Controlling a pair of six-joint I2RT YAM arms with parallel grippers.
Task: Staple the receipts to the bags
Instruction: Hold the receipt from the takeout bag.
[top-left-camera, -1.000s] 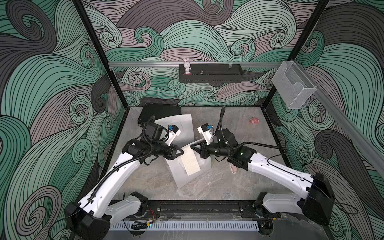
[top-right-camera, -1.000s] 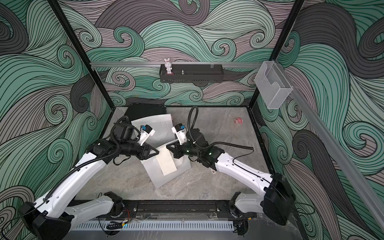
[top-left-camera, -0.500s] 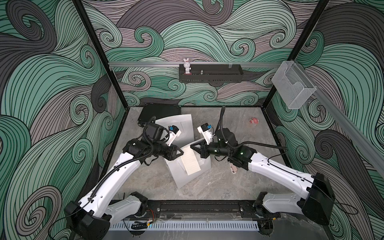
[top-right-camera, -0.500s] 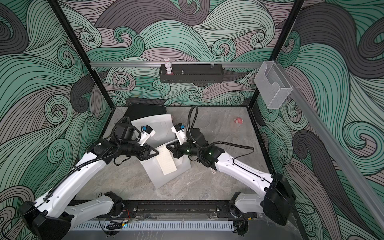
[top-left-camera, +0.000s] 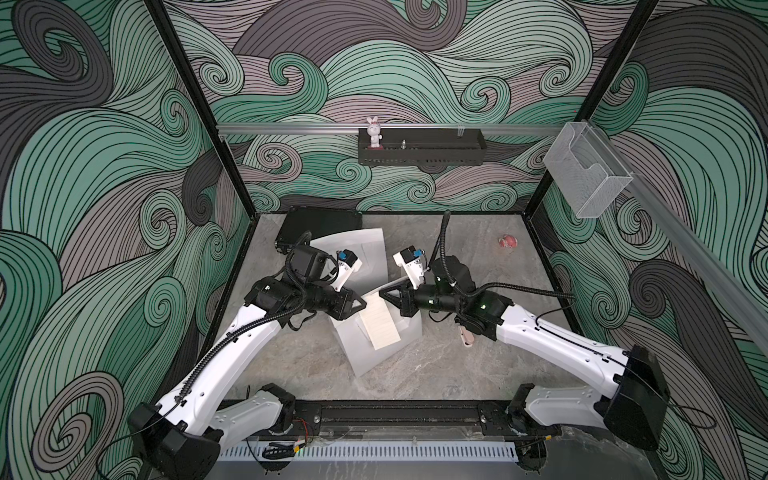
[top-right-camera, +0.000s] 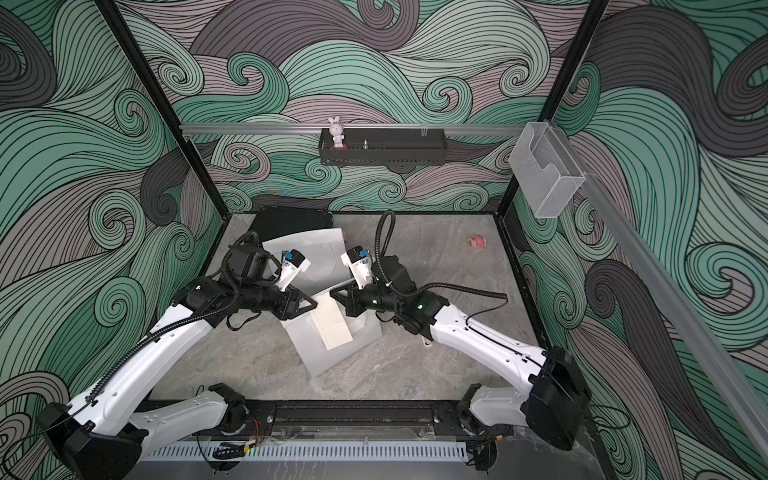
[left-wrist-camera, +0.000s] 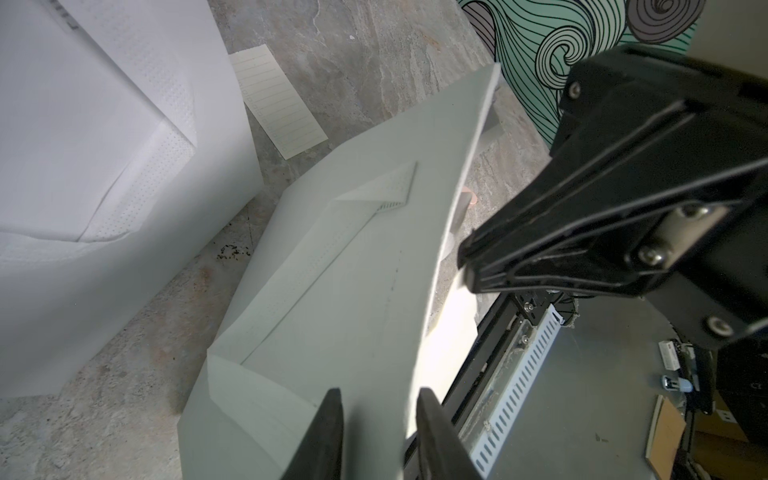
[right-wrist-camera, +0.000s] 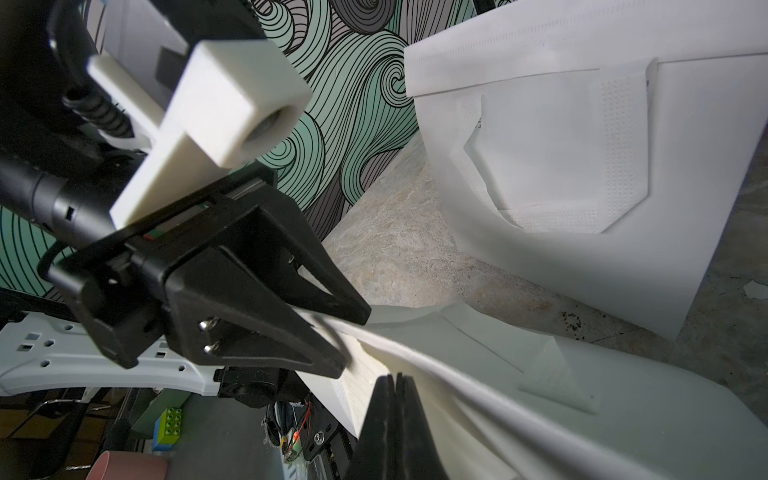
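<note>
Receipt (top-left-camera: 380, 328) is lying on the near bag (top-left-camera: 365, 353), approx. the middle of the desk (top-left-camera: 291, 365), with its top end up by the bag's top edge. That edge is lifted off the desk and both arms meet there.

Right gripper (top-left-camera: 382, 293) is clamped tight, jaws flat together right on the lifted edge, so it looks like it's pinching the near bag. Left gripper (left-wrist-camera: 380, 415) has its jaws apart w/ the same edge running between them; in the right wrist view there's a clear gap between the fingers (right-wrist-camera: 361, 318).

Far bag (top-left-camera: 370, 253) lies flat toward the back left corner, one corner overlapping the black case (top-left-camera: 316, 222). Second receipt (left-wrist-camera: 278, 99) only shows in the left wrist view: on bare desk just beside the far bag, btw the two bags.

Small pink object (top-left-camera: 509, 241) sits near the back right corner, well apart from everything. Can't tell what it is tbh.
</note>
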